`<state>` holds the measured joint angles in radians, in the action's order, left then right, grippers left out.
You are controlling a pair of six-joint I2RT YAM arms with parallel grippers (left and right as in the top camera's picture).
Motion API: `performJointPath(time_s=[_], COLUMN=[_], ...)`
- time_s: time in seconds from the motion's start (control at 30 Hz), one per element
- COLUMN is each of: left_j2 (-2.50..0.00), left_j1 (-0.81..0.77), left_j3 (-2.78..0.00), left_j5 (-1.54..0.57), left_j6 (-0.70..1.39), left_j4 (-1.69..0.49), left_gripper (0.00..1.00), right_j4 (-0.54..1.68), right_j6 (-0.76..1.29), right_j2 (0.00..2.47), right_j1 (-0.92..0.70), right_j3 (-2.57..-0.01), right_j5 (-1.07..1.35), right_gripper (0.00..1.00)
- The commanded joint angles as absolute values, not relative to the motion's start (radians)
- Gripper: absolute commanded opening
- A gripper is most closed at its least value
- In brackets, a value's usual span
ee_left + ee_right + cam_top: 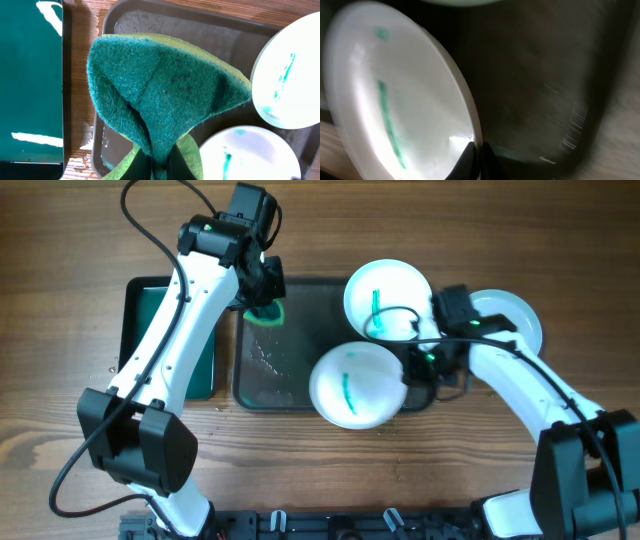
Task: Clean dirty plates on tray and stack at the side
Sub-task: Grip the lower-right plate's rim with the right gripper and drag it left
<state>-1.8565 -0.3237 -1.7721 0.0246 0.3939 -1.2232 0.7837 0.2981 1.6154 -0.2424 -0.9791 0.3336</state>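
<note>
The right claw (pixel 477 156) pinches the smeared plate (pixel 352 385) at the grey tray (pixel 270 375)'s near edge; the left claw (pixel 159 167), clamping a green sponge (pixel 160 95) over its far-left corner, should wipe next.

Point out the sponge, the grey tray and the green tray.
sponge (pixel 160 95), left wrist view, middle of its green face.
grey tray (pixel 268 370), overhead view, bare floor.
green tray (pixel 30 75), left wrist view, glossy floor.

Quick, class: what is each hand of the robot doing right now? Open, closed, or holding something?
Left hand: closed, holding the green sponge.
Right hand: closed on the rim of a teal-smeared plate.
</note>
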Motion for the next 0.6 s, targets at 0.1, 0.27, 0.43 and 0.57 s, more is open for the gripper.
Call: performJointPath(time_s=[0.1, 0.27, 0.43, 0.57], left_j2=[-1.823, -1.823, -1.824, -1.844], left_j1=[-0.323, -0.324, -0.324, -0.324], left_j3=[-1.786, -1.786, -1.786, -1.785], left_j5=[0.015, 0.015, 0.011, -0.019], left_j6=[0.374, 0.375, 0.408, 0.408], left_j4=[-1.218, -1.216, -1.215, -1.216], left_gripper=[0.04, 0.04, 0.04, 0.04], right_j4=[0.474, 0.302, 0.282, 0.354], right_j6=[0.71, 0.769, 0.723, 0.622], right_j2=[1.645, 1.823, 1.852, 1.886], right_j1=[-0.455, -0.518, -0.516, -0.503], right_j3=[-1.07, -1.07, -1.08, -1.147], right_j5=[0.121, 0.148, 0.185, 0.18], right_gripper=[0.04, 0.04, 0.24, 0.29])
